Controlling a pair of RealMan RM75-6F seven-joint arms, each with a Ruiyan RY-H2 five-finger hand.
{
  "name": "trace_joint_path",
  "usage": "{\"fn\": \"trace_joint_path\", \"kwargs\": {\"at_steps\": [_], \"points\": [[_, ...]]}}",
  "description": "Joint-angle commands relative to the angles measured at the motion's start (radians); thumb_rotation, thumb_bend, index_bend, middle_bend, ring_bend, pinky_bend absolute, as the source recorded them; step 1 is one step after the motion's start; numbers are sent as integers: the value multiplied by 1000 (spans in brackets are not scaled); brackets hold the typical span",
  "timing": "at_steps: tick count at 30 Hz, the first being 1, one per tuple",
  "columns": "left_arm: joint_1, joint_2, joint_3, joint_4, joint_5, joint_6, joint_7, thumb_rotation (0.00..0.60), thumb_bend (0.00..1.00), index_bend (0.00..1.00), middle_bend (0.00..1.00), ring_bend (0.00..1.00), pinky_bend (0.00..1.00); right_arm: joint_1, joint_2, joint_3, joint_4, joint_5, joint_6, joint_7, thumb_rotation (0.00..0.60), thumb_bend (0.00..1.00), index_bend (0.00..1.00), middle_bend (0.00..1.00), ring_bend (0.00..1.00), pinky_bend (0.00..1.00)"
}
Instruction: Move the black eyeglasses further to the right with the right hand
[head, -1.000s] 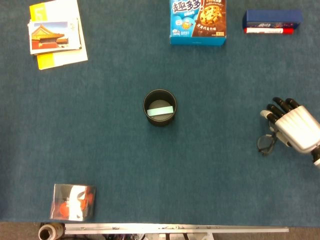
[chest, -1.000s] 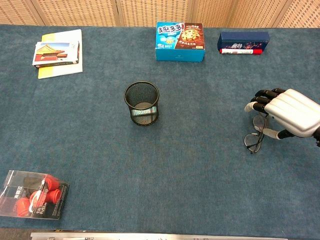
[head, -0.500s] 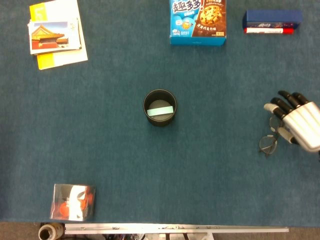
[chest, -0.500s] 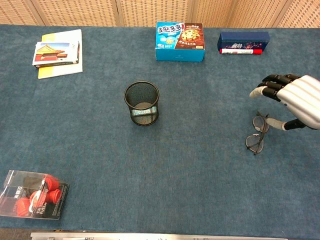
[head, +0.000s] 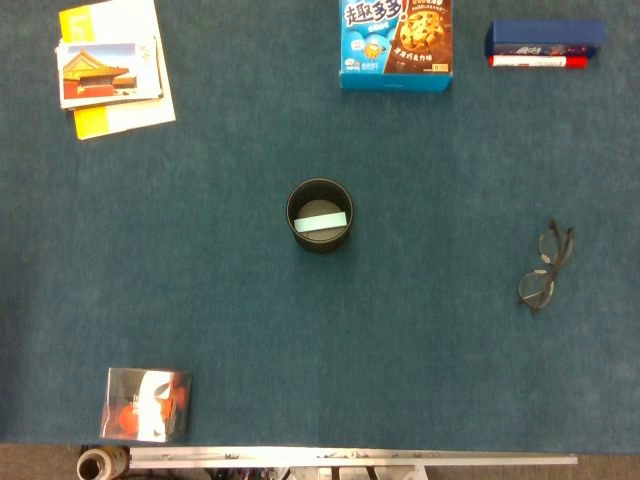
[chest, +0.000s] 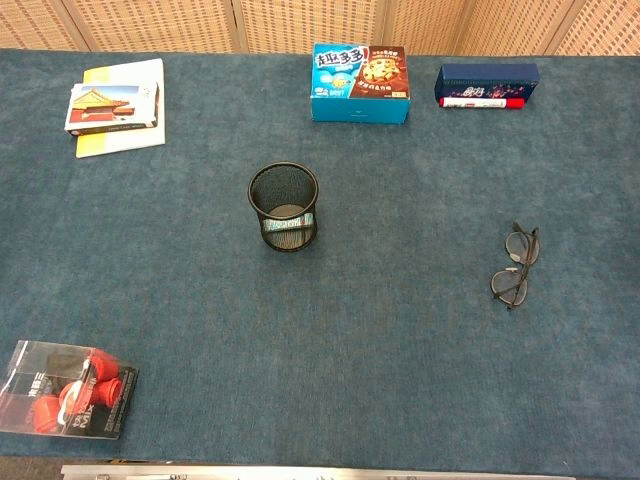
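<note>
The black eyeglasses (head: 545, 267) lie flat on the blue table cloth at the right side, folded, with nothing touching them; the chest view shows the eyeglasses (chest: 515, 264) in the same spot. Neither hand appears in the head view or the chest view.
A black mesh cup (head: 320, 215) stands mid-table. A blue cookie box (head: 395, 44) and a dark blue box with a red marker (head: 545, 44) sit at the back. Booklets (head: 108, 68) lie back left; a clear packet of red items (chest: 65, 388) lies front left.
The right hand, which was over the eyeglasses a second ago, has lifted off to the right and left both views. The eyeglasses stay on the cloth.
</note>
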Motion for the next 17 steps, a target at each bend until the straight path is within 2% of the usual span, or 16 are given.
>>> {"fn": "trace_joint_path", "kwargs": {"at_steps": [1, 10, 17], "points": [[-1, -1, 0, 0, 0, -1, 3, 600, 482, 527, 376, 415, 514, -22, 8, 14, 17, 20, 16, 49, 600, 204, 306, 316, 186, 300], [-9, -4, -3, 4, 4, -6, -5, 600, 482, 528, 376, 415, 514, -40, 26, 46, 45, 36, 29, 146, 600, 204, 307, 316, 186, 300], [-19, -7, -2, 2, 2, -21, 14, 600, 482, 527, 376, 415, 514, -48, 30, 51, 50, 29, 24, 173, 600, 204, 307, 316, 186, 300]]}}
